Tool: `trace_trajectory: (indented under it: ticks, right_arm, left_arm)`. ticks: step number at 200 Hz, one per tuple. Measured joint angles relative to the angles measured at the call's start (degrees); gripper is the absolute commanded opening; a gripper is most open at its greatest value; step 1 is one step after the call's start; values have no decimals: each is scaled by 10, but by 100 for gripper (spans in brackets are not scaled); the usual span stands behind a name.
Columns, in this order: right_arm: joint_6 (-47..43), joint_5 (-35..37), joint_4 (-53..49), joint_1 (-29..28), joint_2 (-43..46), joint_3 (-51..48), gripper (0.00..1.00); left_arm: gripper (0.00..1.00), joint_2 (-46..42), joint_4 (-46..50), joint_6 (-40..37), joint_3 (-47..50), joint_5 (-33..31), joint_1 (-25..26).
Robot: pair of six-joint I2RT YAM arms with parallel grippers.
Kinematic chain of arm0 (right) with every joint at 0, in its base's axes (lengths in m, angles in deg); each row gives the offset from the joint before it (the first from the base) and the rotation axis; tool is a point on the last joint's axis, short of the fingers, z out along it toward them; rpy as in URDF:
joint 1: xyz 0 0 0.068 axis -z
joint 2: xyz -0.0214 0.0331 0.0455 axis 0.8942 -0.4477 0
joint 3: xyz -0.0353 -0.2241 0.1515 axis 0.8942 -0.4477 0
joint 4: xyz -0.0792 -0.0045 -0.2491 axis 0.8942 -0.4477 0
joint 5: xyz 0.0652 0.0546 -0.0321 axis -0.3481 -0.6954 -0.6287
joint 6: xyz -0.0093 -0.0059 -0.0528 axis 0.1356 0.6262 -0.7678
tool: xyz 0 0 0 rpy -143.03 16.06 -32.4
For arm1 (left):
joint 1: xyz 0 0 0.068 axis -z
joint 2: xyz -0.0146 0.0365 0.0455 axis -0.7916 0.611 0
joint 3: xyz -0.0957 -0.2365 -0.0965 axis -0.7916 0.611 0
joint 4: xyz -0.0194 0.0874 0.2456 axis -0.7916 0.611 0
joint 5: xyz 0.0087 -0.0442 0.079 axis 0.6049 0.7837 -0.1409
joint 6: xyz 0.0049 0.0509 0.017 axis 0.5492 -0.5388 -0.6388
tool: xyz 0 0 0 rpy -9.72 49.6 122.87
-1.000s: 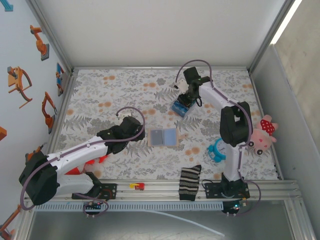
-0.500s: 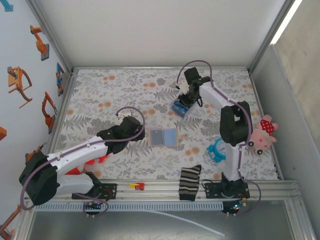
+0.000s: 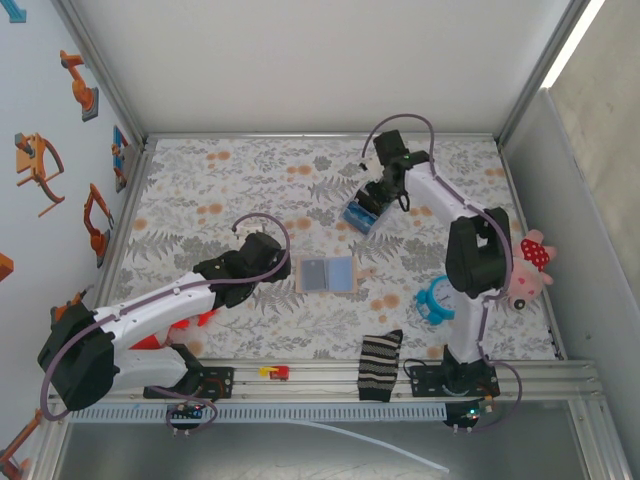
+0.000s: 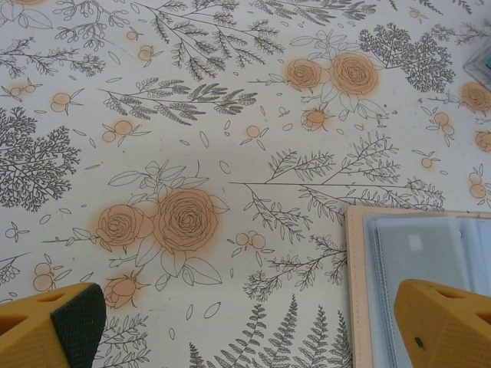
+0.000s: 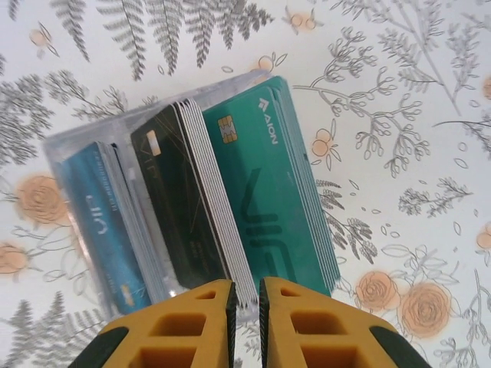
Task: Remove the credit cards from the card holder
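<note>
The left gripper (image 4: pixel 245 337) is released, jaws wide, its right finger over the flat tan-beige folding card holder (image 4: pixel 418 257), which lies open mid floral-print bench (image 4: pixel 192 115), 2 light blue panels up. The right gripper (image 5: pixel 245 295), jaws a slit apart, its grip impossible to tell, hovers over a clear tray of blue, black and teal cards (image 5: pixel 253 192).

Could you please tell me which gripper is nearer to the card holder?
Left. The left gripper sits at the left edge of the card holder, one finger overlapping it. The right gripper is farther back, over the stack of cards.
</note>
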State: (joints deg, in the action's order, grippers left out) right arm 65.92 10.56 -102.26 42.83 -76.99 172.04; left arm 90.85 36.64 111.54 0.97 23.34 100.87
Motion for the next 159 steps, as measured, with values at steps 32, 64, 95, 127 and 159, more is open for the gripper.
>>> trace_trajectory:
  ticks: [32,64,95,127,159]
  right_arm:
    - [72,-35,30,-3,96,-81,31]
    - [146,-50,57,-27,184,-179,37]
    - [206,-32,59,-89,219,-236,38]
    - [266,-4,63,-177,223,-265,41]
    - [320,12,82,-250,210,-274,43]
  left_arm:
    - [97,-11,2,8,2,-13,-3]
    - [97,-37,3,30,21,-38,-6]
    - [97,-75,7,58,49,-66,-9]
    - [97,-118,9,86,76,-95,-15]
    - [97,-159,17,107,99,-120,-21]
